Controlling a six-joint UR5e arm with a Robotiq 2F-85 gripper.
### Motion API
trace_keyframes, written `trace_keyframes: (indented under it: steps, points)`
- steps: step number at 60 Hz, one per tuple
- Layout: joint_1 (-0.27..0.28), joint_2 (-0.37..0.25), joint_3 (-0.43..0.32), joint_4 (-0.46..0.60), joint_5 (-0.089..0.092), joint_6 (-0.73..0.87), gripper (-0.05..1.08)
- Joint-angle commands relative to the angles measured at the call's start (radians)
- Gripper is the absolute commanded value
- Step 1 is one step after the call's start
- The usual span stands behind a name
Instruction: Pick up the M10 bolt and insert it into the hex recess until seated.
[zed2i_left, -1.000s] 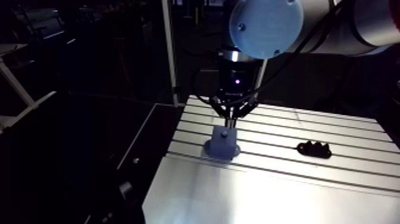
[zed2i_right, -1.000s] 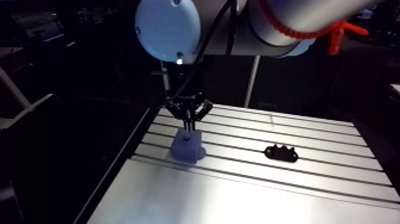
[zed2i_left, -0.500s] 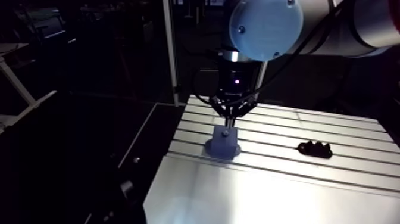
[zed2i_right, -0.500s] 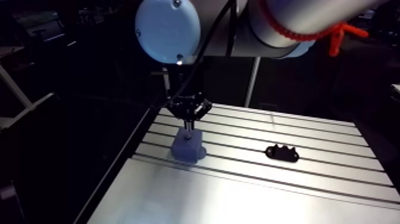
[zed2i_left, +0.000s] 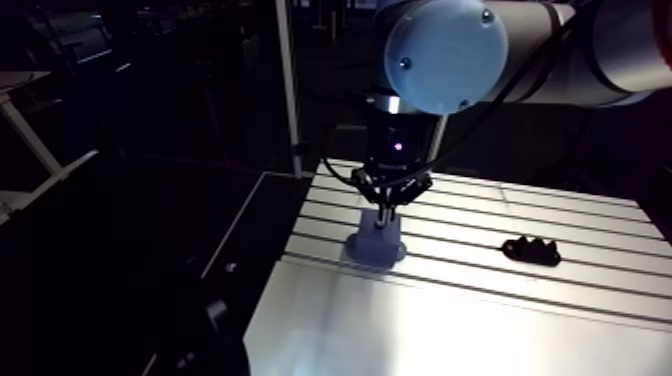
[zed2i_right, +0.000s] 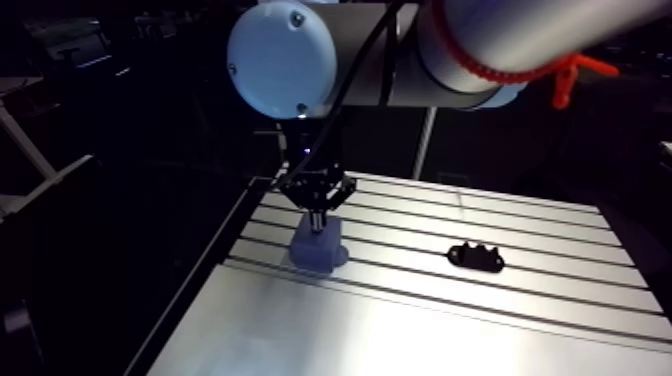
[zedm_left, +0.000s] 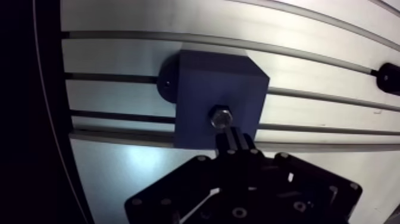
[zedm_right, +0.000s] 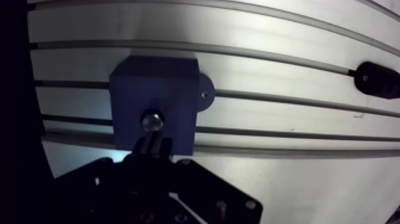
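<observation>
bolt (zedm_left: 220, 117) is in: shiny hex head showing, upright in the top face of the dark blue block (zedm_left: 202, 77), shank hidden inside. the hex recess is covered by the head, can't make it out. block sits flat across the desk (zedm_left: 309, 71) slots, near one edge.

Claw (zedm_left: 233, 137) points straight down — fingers (zedm_left: 228, 142) pressed together.
</observation>
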Motion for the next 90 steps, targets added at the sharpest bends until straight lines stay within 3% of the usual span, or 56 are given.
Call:
trace_keyframes:
  steps: [1,12,90]
  points:
    - [0.002,0.0,0.006,-0.006,-0.001,-0.002,1.08]
    - [0.011,0.0,0.006,-0.006,0.006,-0.002,1.08]
    - [0.017,0.011,0.006,-0.021,0.01,-0.014,1.08]
